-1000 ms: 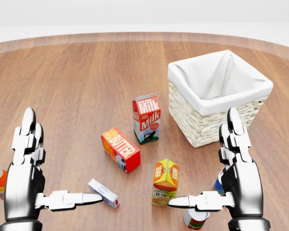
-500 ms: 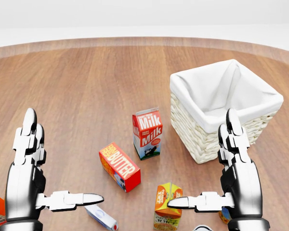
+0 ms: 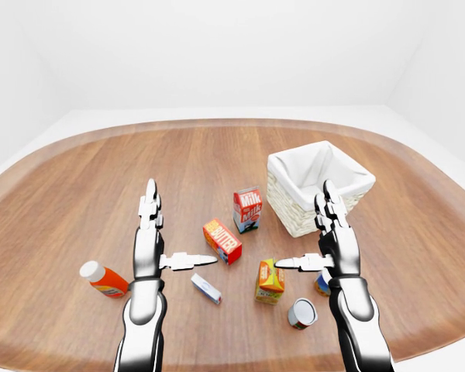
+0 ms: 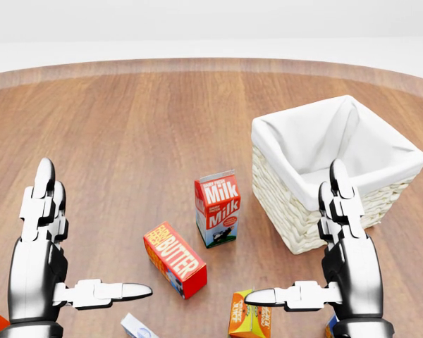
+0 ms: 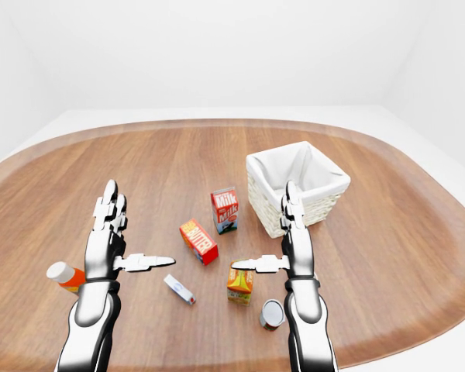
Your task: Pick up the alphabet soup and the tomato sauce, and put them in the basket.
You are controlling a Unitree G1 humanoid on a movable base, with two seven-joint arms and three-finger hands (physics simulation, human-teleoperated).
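A big round wooden table [image 3: 101, 178] holds all the things. The white woven basket [image 3: 319, 186] with a cloth inside stands toward the table's right edge in the left-eye view. It is upright, and nothing shows in the part of its inside that can be seen. Just left of it stands a milk carton [image 3: 248, 209]. A red butter box [image 3: 222, 241] lies a little lower and to the left of the milk. Below them an orange juice carton [image 3: 270, 280] stands upright. A small white and blue box [image 3: 205, 288] lies flat to its left. A can [image 3: 301, 313] stands upright near the table's bottom edge, its round end facing up toward the camera. I cannot read its label, so I cannot tell if it is the soup or the sauce. Another can [image 3: 322, 284], blue and orange, sits partly hidden behind the right arm, and I cannot tell which one it is either. An orange bottle with a white cap [image 3: 103, 279] lies near the table's left side. The left hand [image 3: 151, 240] and the right hand [image 3: 329, 244] are both up above the table. Their fingers are straight and spread, thumbs pointing toward each other, and they hold nothing.
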